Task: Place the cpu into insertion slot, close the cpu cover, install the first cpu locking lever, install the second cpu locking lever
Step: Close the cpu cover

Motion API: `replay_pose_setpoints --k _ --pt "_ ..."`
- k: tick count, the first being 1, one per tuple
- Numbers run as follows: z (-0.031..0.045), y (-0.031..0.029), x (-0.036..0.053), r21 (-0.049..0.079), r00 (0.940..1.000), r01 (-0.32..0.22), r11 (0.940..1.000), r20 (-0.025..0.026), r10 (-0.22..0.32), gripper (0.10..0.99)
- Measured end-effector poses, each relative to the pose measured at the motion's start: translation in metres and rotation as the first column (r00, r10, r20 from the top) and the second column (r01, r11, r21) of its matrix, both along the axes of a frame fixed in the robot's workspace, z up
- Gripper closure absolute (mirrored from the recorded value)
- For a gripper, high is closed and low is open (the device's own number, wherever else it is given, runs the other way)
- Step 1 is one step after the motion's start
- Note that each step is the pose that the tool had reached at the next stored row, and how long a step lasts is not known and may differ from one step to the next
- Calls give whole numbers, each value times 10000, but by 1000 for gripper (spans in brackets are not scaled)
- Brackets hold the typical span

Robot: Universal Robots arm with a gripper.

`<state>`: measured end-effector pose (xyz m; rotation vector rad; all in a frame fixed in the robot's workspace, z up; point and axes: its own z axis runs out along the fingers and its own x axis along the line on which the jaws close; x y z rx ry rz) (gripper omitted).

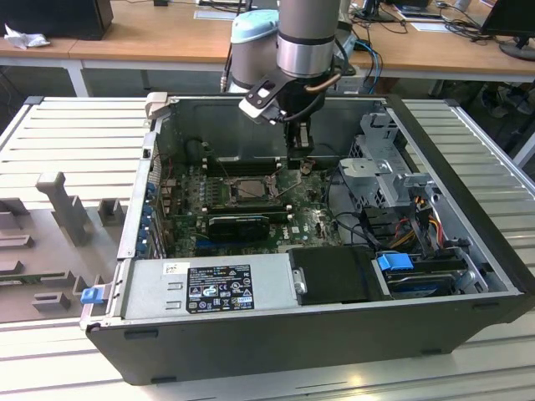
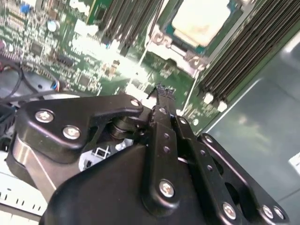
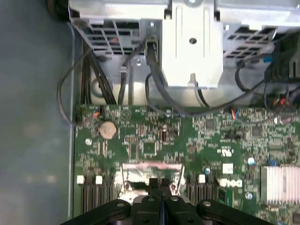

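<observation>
The cpu (image 2: 201,18) lies with its pale metal top up in the insertion slot (image 1: 248,190) on the green board. The silvery cpu cover (image 2: 180,49) frames it and looks folded down around it. A thin lever rod (image 2: 151,33) runs along one side of the socket. My gripper (image 1: 303,163) hangs inside the case, just to the exterior view's right of the socket and a little above the board. In both wrist views its black fingers (image 2: 164,101) are pressed together with nothing between them, and the gripper tip (image 3: 159,182) is off to the side of the socket.
Black memory slots (image 2: 253,42) flank the socket. A long black expansion card (image 1: 242,224) lies in front of it, then the power supply (image 1: 217,288). A grey drive cage (image 1: 380,180) and loose cables (image 1: 351,221) crowd the exterior view's right. The case walls (image 1: 142,192) enclose everything.
</observation>
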<state>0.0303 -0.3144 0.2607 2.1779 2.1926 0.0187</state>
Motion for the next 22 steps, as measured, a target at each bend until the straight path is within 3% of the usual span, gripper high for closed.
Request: replay_pose_setpoints --k 2,4,9,19,20,22 --pt "0 0 59 0 10000 -8 10000 -3 8 980" --pt "-17 5 165 -2 10000 -16 10000 -55 16 980" --pt "-31 11 277 -1 9999 -32 10000 -117 32 980" --pt "-156 29 386 0 9995 -65 10000 -306 65 980" --pt "-164 29 386 1 9994 -66 10000 -354 66 980" --pt "-167 29 386 2 9983 -68 10000 -582 68 980"
